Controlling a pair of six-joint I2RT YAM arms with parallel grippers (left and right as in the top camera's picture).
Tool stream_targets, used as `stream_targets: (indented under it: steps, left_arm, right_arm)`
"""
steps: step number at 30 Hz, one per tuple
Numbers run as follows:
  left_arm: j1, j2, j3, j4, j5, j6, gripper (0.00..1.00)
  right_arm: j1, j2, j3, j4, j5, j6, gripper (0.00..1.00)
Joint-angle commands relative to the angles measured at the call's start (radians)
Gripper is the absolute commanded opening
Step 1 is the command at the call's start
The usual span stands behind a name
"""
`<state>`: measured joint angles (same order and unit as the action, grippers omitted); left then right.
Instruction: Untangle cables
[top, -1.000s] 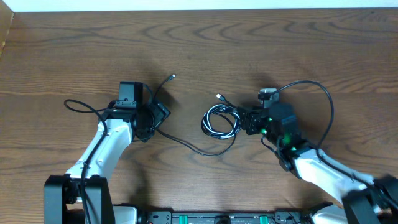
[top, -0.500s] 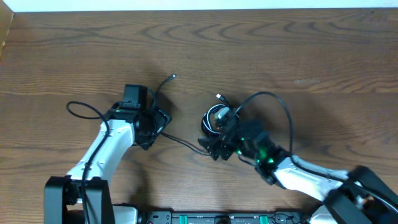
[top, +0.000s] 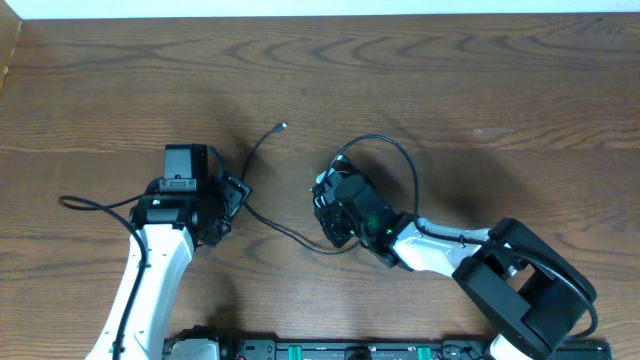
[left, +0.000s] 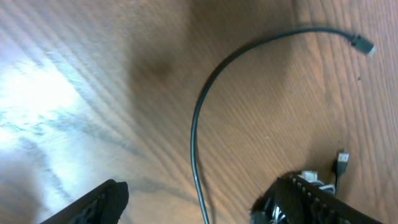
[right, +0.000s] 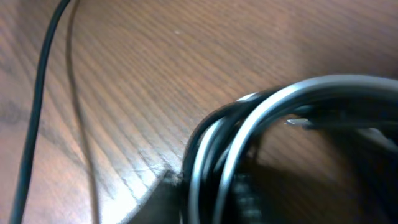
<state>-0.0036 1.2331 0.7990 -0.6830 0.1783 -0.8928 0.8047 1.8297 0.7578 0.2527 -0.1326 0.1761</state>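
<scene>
A loose black cable (top: 262, 215) runs from its plug (top: 283, 126) down and right across the table. In the left wrist view this cable (left: 196, 137) passes between the wide-apart fingers (left: 93, 202) of my open left gripper (left: 205, 208), which touch nothing. My left gripper (top: 232, 200) sits just left of the cable. My right gripper (top: 328, 208) covers the coil from above. In the right wrist view the coil of black and white cables (right: 249, 137) fills the lower right of the frame, and its strands run down between the jaws, which are closed on them.
The thick black wire (top: 385, 150) of the right arm loops above the right gripper. One small plug end (left: 339, 163) of the coil lies beside the left gripper's right finger. The table's far edge (top: 320, 14) is at the top.
The right gripper swept left from beside the coil to on top of it and closed on its strands. The left arm drew back to the left; the loose cable stayed.
</scene>
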Motion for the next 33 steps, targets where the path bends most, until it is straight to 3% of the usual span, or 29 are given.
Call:
stream_targets:
  steps: [1, 8, 13, 16, 18, 24, 30, 33]
  left_arm:
    - [0.003, -0.012, 0.007, -0.019, -0.041, 0.01, 0.81]
    - [0.002, -0.012, 0.007, -0.021, -0.01, 0.04, 0.8]
    - [0.002, -0.012, 0.007, 0.076, 0.236, 0.325, 0.8]
    - [0.002, -0.012, 0.007, 0.115, 0.392, 0.423, 0.81]
    - [0.002, -0.012, 0.007, 0.125, 0.464, 0.457, 0.8]
    - [0.002, -0.012, 0.007, 0.144, 0.606, 0.562, 0.8]
    - [-0.002, -0.012, 0.007, 0.153, 0.623, 0.582, 0.8]
    - [-0.027, -0.012, 0.007, 0.181, 0.621, 0.577, 0.8]
  right_arm:
    - [-0.008, -0.035, 0.057, -0.047, 0.006, 0.087, 0.01]
    - [-0.111, -0.282, 0.092, -0.108, -0.142, 0.282, 0.01]
    - [-0.179, -0.455, 0.092, -0.117, -0.318, 0.317, 0.01]
    - [-0.216, -0.523, 0.092, -0.174, -0.382, 0.435, 0.01]
    - [-0.248, -0.551, 0.092, -0.225, -0.434, 0.519, 0.01]
    - [-0.362, -0.56, 0.092, -0.22, -0.731, 0.579, 0.01]
    - [-0.514, -0.539, 0.089, -0.222, -1.041, 0.661, 0.01]
    - [-0.554, -0.514, 0.084, -0.223, -1.086, 0.678, 0.01]
